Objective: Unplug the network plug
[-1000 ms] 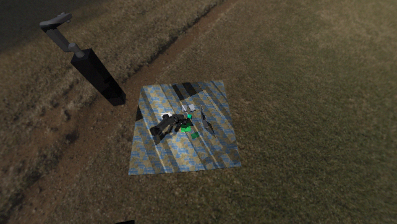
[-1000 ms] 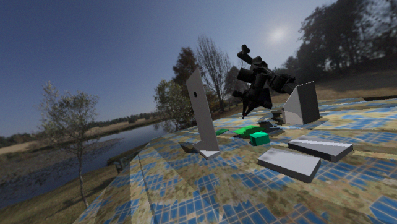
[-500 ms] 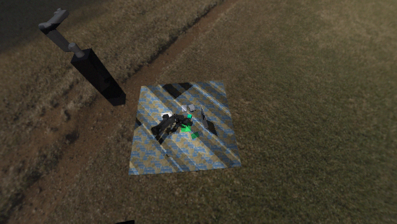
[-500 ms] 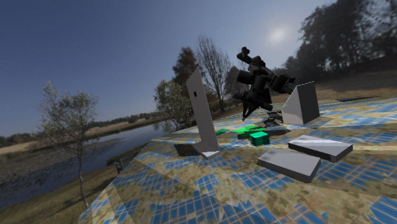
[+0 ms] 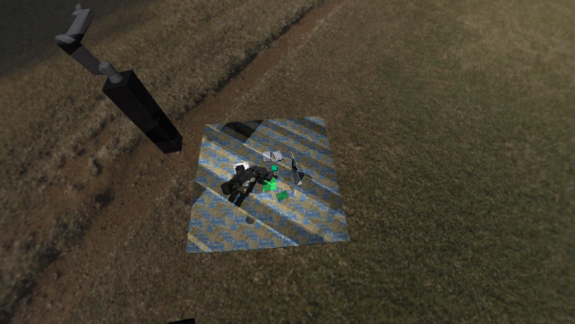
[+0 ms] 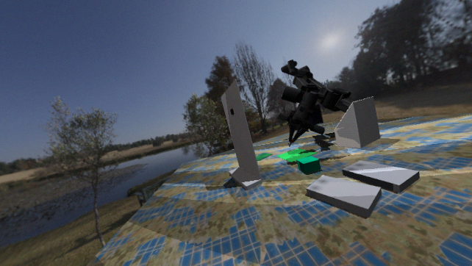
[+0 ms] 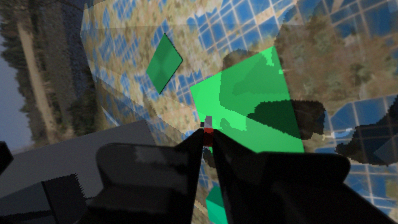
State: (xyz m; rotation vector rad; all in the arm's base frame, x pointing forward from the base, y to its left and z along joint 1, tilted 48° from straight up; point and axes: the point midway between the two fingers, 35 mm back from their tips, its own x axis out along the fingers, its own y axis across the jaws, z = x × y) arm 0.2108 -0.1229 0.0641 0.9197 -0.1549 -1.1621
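Observation:
My gripper [image 5: 271, 178] [image 6: 291, 142] [image 7: 207, 133] is shut on the small plug [image 7: 208, 131], whose red and grey end shows between the fingertips in the wrist view. The fingers point down and hold it above the table, near the bright green marked square [image 5: 270, 187] [image 6: 290, 156] [image 7: 207, 97]. The height above the square is hard to tell. The grey upright panel [image 5: 296, 174] [image 6: 243, 147] [image 7: 98, 147] stands apart from the gripper. Its socket [image 6: 231, 111] shows as a dark, empty opening. The tab's position cannot be made out.
A teal block [image 5: 274, 168] [image 6: 309, 165] [image 7: 216, 205] lies beside the square. A darker green patch [image 5: 282, 195] [image 6: 263, 156] [image 7: 164, 65] lies on its other side. Two flat grey blocks [image 6: 343, 192] [image 6: 382, 173] lie nearby. A grey wedge-shaped block [image 6: 358, 125] stands by the arm.

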